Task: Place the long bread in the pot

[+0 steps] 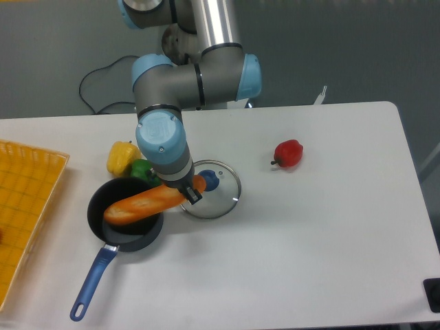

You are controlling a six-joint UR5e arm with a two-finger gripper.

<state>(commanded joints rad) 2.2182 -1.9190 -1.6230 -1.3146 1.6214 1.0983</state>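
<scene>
Tool clenched on one long bread over one pot.

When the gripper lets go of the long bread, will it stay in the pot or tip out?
The long bread looks stiff: held near one end, it stays straight. It is longer than the pot is wide, so it would probably lean on the rim instead of lying flat. Its glossy, rounded surface may slide or roll toward the glass lid.

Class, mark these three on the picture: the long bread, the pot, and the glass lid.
long bread [141,204], fixed camera, middle of the loaf over the pot.
pot [96,203], fixed camera, black left rim.
glass lid [223,196], fixed camera, clear glass right of the blue knob.
</scene>
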